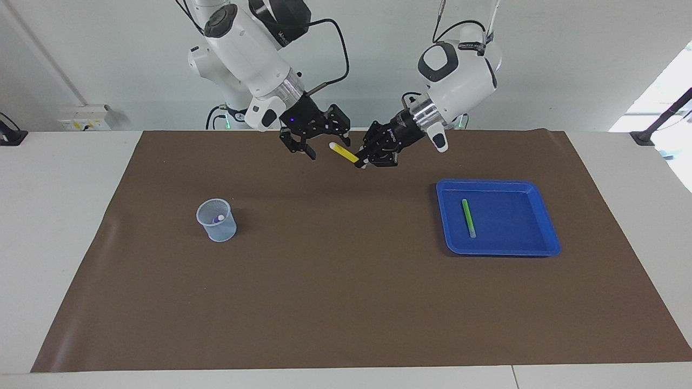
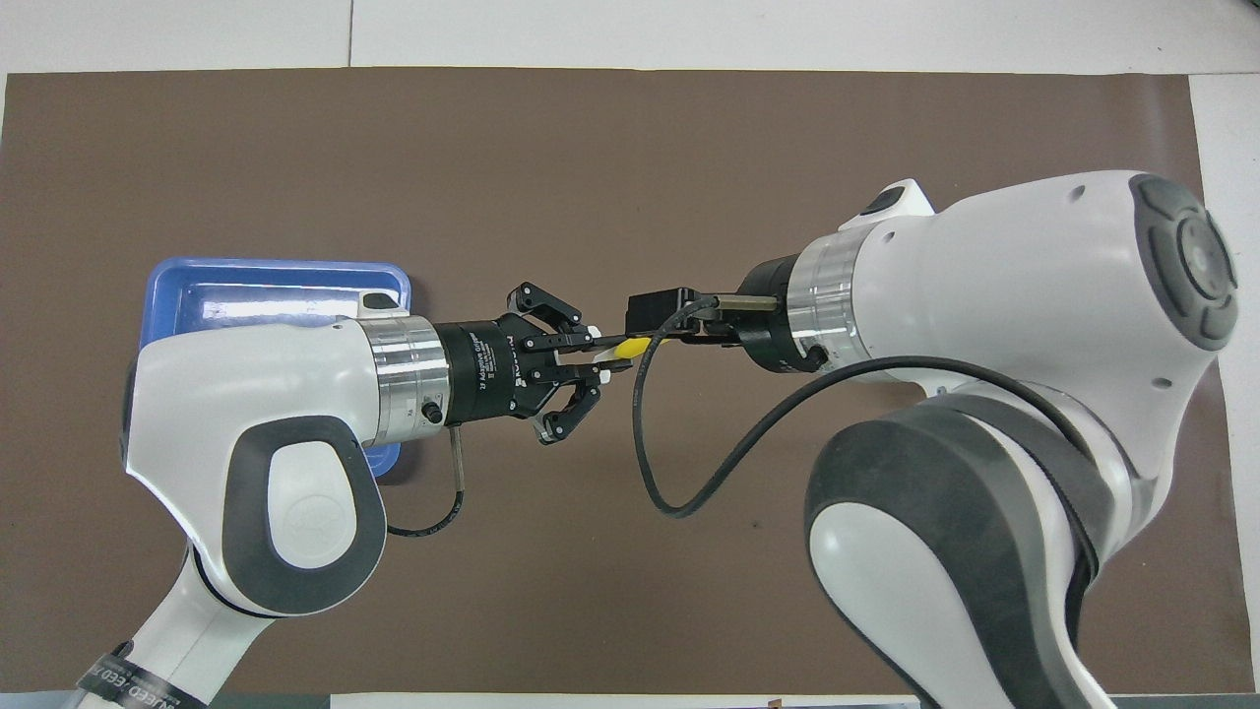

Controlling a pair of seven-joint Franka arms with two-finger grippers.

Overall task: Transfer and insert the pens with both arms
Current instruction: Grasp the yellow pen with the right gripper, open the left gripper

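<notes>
My left gripper [image 1: 361, 161] [image 2: 602, 355] hangs over the mat's middle, at the robots' edge, and is shut on the lower end of the yellow pen [image 1: 344, 153] [image 2: 636, 346]. The pen slants up toward my right gripper [image 1: 328, 146] [image 2: 645, 325], which is open with the pen's whitish tip between its fingers. The green pen [image 1: 468, 218] lies in the blue tray [image 1: 500, 250] [image 2: 266, 281]; in the overhead view my left arm hides it. The purple pen [image 1: 218, 219] stands in the clear cup [image 1: 216, 221], which the right arm covers in the overhead view.
A brown mat [image 1: 346, 302] covers most of the white table. The tray sits toward the left arm's end and the cup toward the right arm's end. A black cable [image 2: 669, 463] loops down from the right wrist.
</notes>
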